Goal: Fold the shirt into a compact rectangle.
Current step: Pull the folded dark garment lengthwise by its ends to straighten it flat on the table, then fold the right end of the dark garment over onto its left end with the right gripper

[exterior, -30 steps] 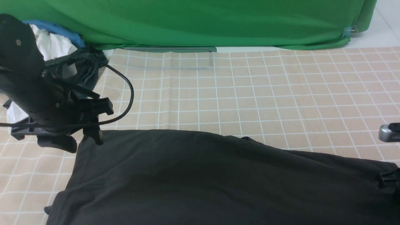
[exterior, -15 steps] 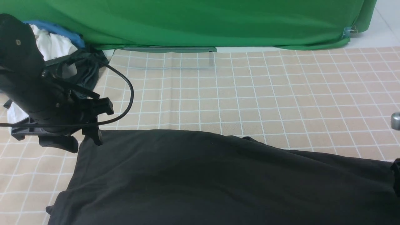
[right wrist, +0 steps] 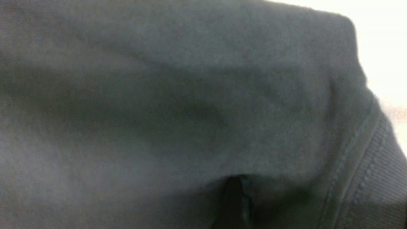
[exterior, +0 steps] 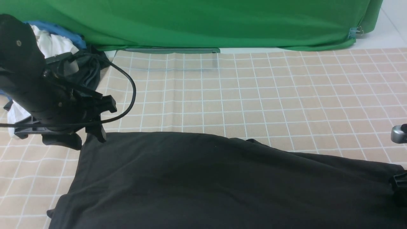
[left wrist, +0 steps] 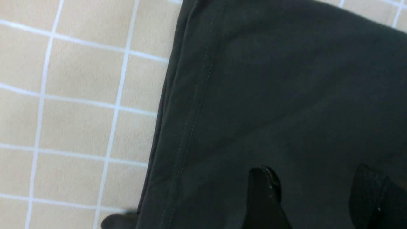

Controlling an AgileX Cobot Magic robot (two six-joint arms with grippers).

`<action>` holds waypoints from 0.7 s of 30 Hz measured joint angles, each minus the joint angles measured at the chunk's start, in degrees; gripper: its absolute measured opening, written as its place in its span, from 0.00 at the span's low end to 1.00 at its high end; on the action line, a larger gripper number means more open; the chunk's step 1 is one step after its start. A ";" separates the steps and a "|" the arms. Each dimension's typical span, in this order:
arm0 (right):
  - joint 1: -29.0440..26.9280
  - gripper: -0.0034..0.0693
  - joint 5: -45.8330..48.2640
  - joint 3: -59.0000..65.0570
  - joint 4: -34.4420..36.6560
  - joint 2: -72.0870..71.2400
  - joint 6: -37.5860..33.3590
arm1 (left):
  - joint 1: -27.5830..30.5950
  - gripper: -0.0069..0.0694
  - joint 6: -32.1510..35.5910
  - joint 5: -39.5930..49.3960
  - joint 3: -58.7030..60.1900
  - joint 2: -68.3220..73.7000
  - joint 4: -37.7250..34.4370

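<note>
The black shirt (exterior: 222, 181) lies spread across the near half of the checked table, print not visible. My left gripper (exterior: 84, 141) hovers at its far left corner. In the left wrist view, that gripper (left wrist: 314, 184) is open, its fingers (left wrist: 264, 190) apart above the flat shirt (left wrist: 286, 95) beside a stitched hem. My right gripper (exterior: 399, 186) shows only partly at the shirt's right edge. In the right wrist view the shirt (right wrist: 178, 105) fills the picture, with a ribbed collar band (right wrist: 378, 165) to one side. That gripper (right wrist: 318, 206) is open; one finger (right wrist: 235, 203) shows, the other is hidden by fabric.
A heap of clothes sits at the far left: a white garment (exterior: 54, 47), a blue one (exterior: 60, 28) and a dark one (exterior: 87, 70). A green backdrop (exterior: 206, 22) hangs behind the beige checked tablecloth (exterior: 254, 95). A black cable (exterior: 133, 92) loops off the left arm.
My right gripper let go of the shirt's right edge, drew off to the right, then came back a little. My left gripper shifted slightly at the far left corner.
</note>
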 joint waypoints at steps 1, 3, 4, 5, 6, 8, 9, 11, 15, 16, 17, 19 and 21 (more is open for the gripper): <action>0.00 0.85 0.00 -0.12 0.11 0.32 -0.14 | 0.00 0.54 0.00 -0.06 0.00 0.00 0.00; 0.00 0.82 0.11 -0.26 0.54 0.61 -0.35 | 0.00 0.54 0.00 -0.06 0.00 0.00 0.00; 0.00 0.77 0.26 -0.33 0.94 0.73 -0.35 | 0.00 0.54 0.00 -0.06 0.00 0.00 0.00; 0.00 0.70 0.46 -0.53 1.80 0.85 -0.40 | 0.00 0.54 0.00 -0.06 0.00 0.00 0.00; 0.00 0.61 0.58 -0.53 2.66 0.98 -0.46 | 0.00 0.54 0.00 -0.06 0.00 0.00 0.00; 0.06 0.48 0.83 -0.53 3.52 0.98 -1.00 | 0.00 0.54 0.00 -0.06 0.00 0.00 0.00; 0.11 0.32 1.07 -0.59 4.57 1.04 -1.00 | 0.00 0.54 0.00 -0.11 0.00 0.00 0.00; 0.11 0.20 2.68 -1.63 4.55 1.53 -1.00 | 0.00 0.54 -0.14 -0.11 0.00 0.00 0.05; 0.17 0.21 8.78 -5.99 0.04 1.98 1.44 | 0.00 0.54 -0.60 -0.04 0.00 0.00 0.21; 0.17 0.21 9.58 -6.92 -1.01 1.67 1.68 | 0.00 0.54 -0.69 0.03 0.00 0.00 0.36; 0.11 0.21 10.98 -8.17 -1.92 0.80 2.34 | 0.00 0.54 -0.67 0.59 -0.12 0.00 0.37; 0.21 0.21 13.42 -10.52 -2.68 -1.50 3.33 | 0.00 0.54 0.58 2.24 -0.90 0.00 -0.43; 1.56 0.21 15.91 -13.13 -2.96 -4.33 4.27 | 0.00 0.54 3.03 3.92 -2.72 0.00 -0.73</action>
